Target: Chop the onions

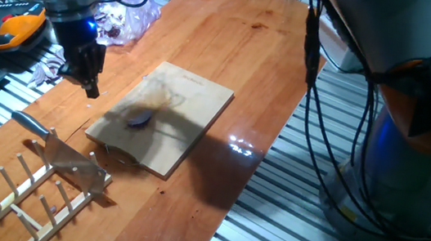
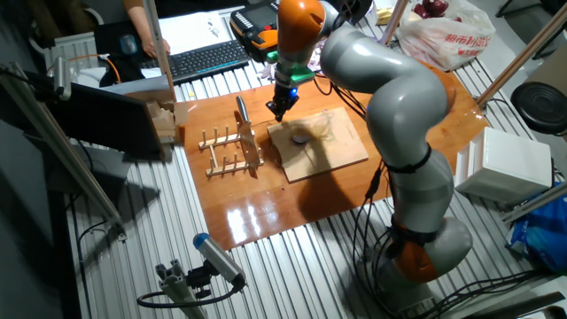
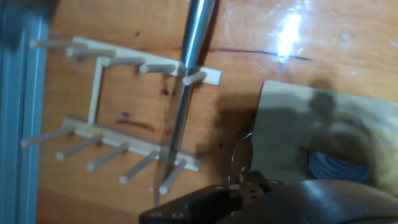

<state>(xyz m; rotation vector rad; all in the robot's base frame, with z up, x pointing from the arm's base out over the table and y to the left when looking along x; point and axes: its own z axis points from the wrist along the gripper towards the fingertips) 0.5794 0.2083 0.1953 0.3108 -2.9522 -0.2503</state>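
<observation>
Our hand [image 1: 88, 80] hangs over the bench [image 1: 264, 61], holding nothing; it is fully shut. The onion sits on the board [image 1: 193, 101]: small, light, slippery. The knife [image 1: 34, 124] rests in the rack [image 1: 34, 189]; we should grab its handle.

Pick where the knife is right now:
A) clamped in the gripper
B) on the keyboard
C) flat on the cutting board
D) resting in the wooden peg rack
D: the knife sits between the pegs of the wooden rack, apart from the gripper and the cutting board.
</observation>
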